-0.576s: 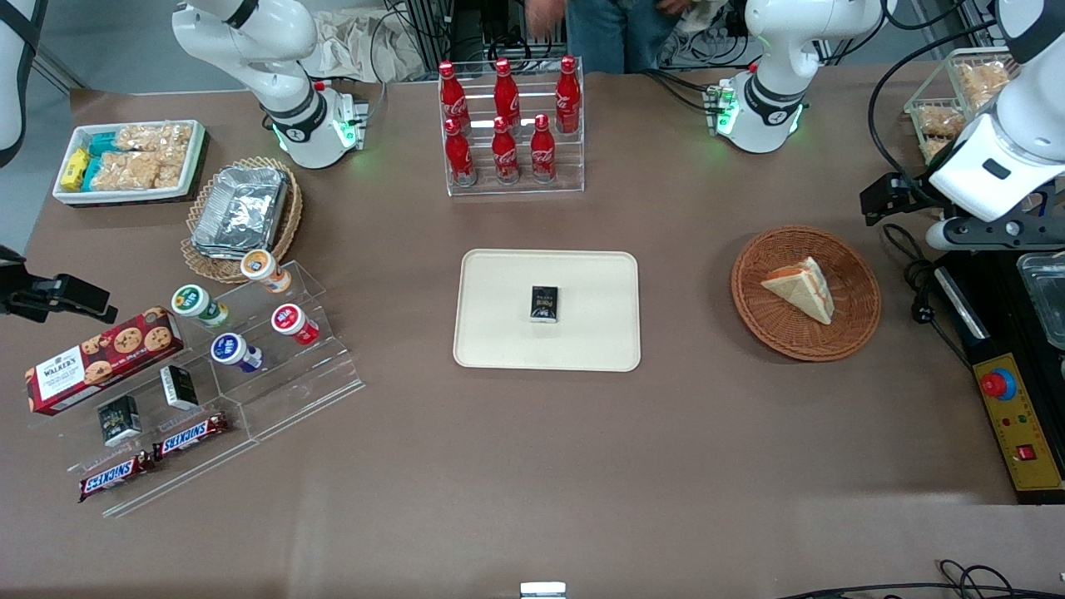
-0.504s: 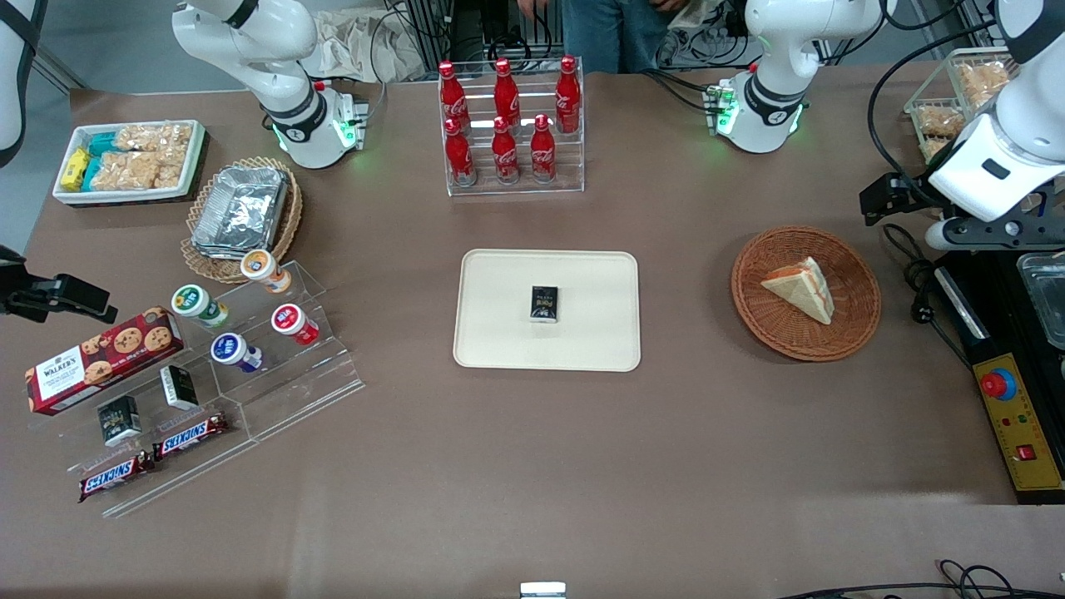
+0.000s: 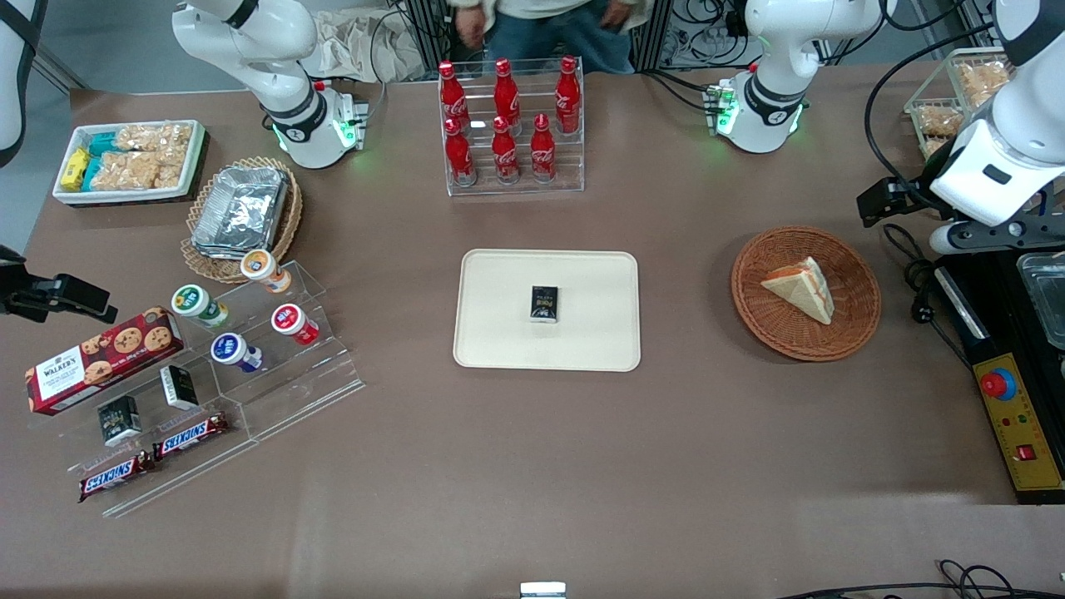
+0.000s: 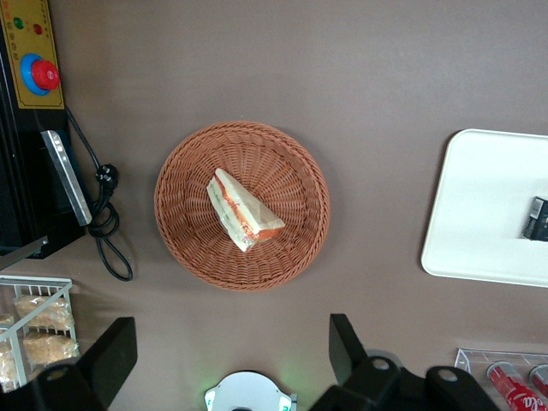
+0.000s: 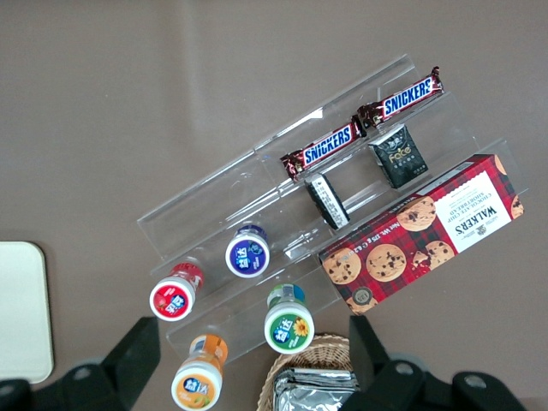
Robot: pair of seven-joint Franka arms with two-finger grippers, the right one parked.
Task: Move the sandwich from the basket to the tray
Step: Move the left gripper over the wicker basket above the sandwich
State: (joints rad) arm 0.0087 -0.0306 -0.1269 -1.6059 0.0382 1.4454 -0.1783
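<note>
The sandwich [image 3: 799, 287] [image 4: 242, 210], a white wedge with an orange and green edge, lies in the round reddish-brown basket [image 3: 749, 308] [image 4: 184, 240]. The cream tray [image 3: 499, 333] [image 4: 479, 214] lies flat at mid-table, beside the basket toward the parked arm's end. A small black box [image 3: 545, 304] [image 4: 537, 218] rests on the tray. My left gripper [image 3: 957, 237] [image 4: 227, 347] hangs high above the table, beside the basket at the working arm's end. Its fingers [image 4: 342, 342] stand wide apart, open, with nothing between them.
A clear rack of red cola bottles [image 3: 509, 125] stands farther from the camera than the tray. A yellow control box [image 3: 1011, 416], a black cable [image 3: 915, 274] and a wire rack of snacks [image 3: 948, 108] crowd the working arm's end. A clear stand of snacks [image 3: 250, 358] fills the parked arm's end.
My left gripper has barely moved. The sandwich, basket and tray have not moved. A person at the table's edge has moved.
</note>
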